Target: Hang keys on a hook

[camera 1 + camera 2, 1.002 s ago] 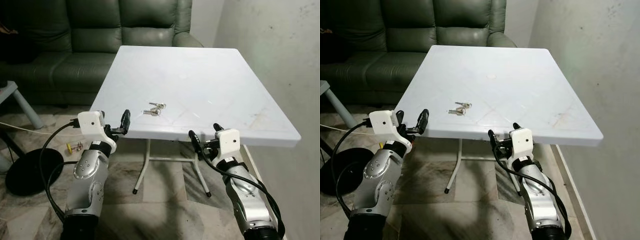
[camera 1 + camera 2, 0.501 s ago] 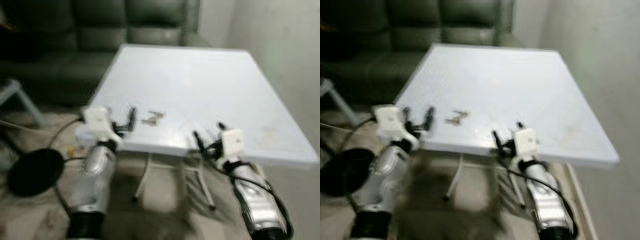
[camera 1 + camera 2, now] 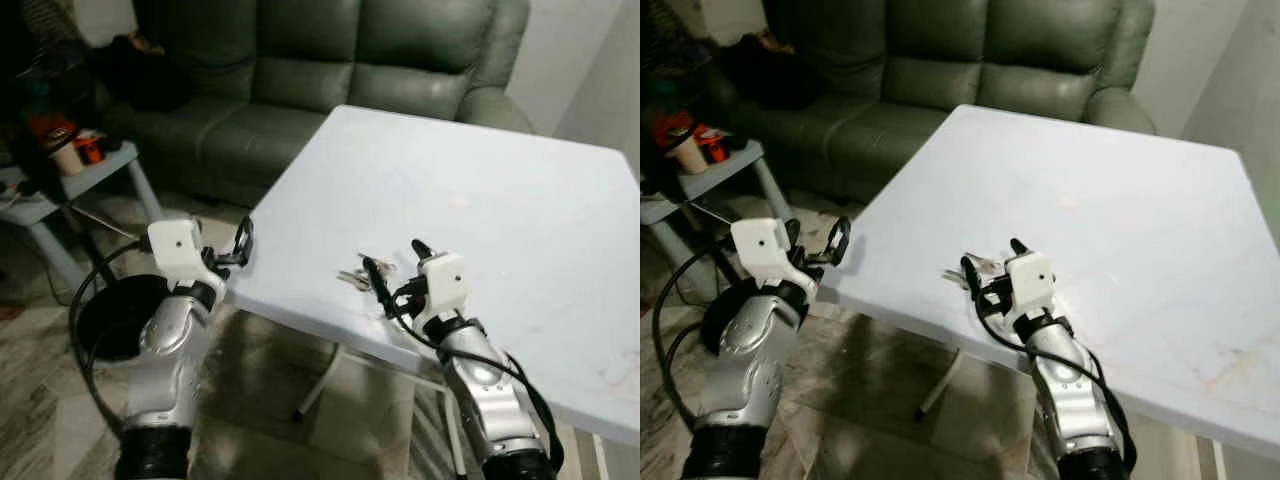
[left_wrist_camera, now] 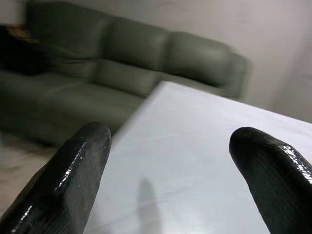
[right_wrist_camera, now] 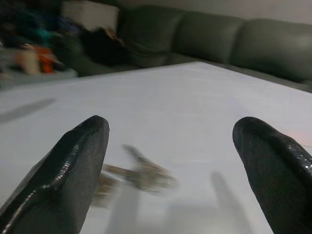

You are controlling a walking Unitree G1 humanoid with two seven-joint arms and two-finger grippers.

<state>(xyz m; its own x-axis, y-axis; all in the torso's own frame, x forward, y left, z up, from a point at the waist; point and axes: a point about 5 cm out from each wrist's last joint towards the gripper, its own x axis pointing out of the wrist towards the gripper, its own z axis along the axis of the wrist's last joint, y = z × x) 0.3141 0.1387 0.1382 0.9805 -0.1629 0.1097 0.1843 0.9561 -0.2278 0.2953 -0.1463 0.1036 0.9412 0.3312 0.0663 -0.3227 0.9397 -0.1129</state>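
A small bunch of silver keys (image 3: 353, 276) lies on the white table (image 3: 500, 190) near its front edge. My right gripper (image 3: 396, 261) hovers open just above the table, just to the right of the keys, which appear blurred between and ahead of its fingers (image 5: 78, 170) in the right wrist view as keys (image 5: 141, 176). My left gripper (image 3: 226, 240) is open and holds nothing, level with the table's left front corner and just off its edge. In the left wrist view its fingers (image 4: 73, 170) point across the bare tabletop.
A dark green sofa (image 3: 380, 60) stands behind the table. At the far left a low grey side table (image 3: 50, 195) carries cups and clutter. A black round base (image 3: 115, 315) and cables lie on the tiled floor. A pale wall (image 3: 610, 90) rises on the right.
The camera has swung left and moved closer, after a blurred moment. My right gripper, earlier just short of the front edge, is now over the table next to the keys. The keys have not moved.
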